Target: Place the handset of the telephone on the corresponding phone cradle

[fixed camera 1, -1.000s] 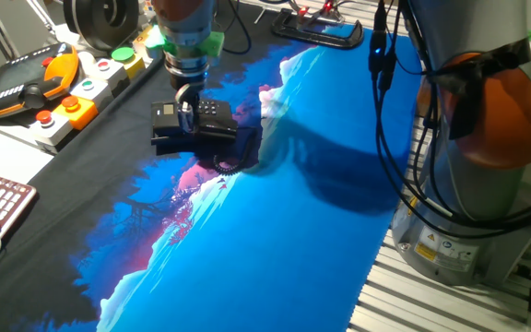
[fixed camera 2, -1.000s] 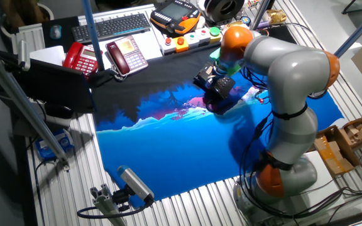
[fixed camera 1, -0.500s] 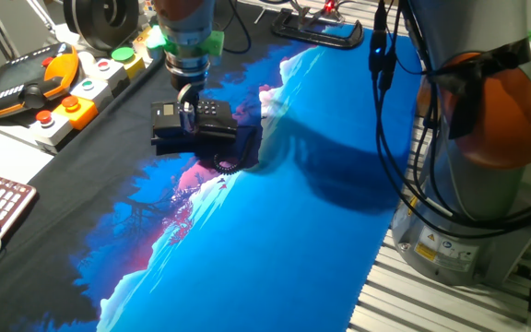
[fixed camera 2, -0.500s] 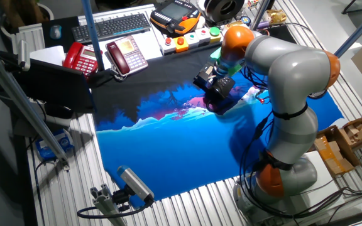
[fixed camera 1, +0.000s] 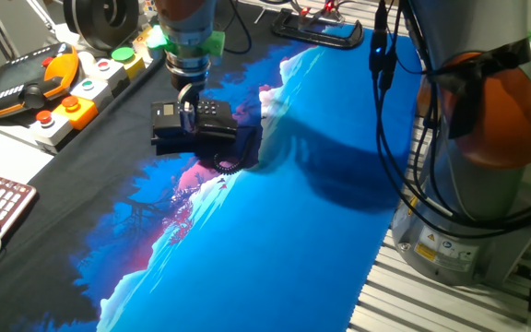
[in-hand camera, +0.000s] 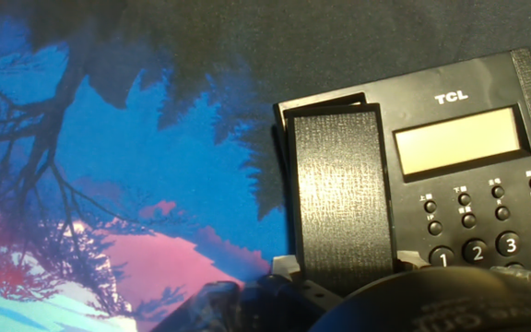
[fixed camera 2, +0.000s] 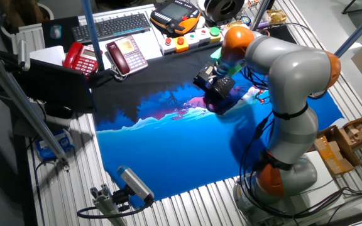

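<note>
Looking down the hand camera, the long slim black plastic handset (in-hand camera: 339, 194) lay lengthwise in the recessed side strip of the small black desk phone (in-hand camera: 468, 175), beside its display and keypad. So it looked pretty much seated, straight under the two-finger gripper (fixed camera 1: 186, 103). The fingers were clamped on the handset.

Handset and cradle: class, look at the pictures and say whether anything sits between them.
Nothing visible does. In the hand view the handset already lies along the phone cradle beside the telephone's keypad. The tool stands directly over it; it grips the handset.
</note>
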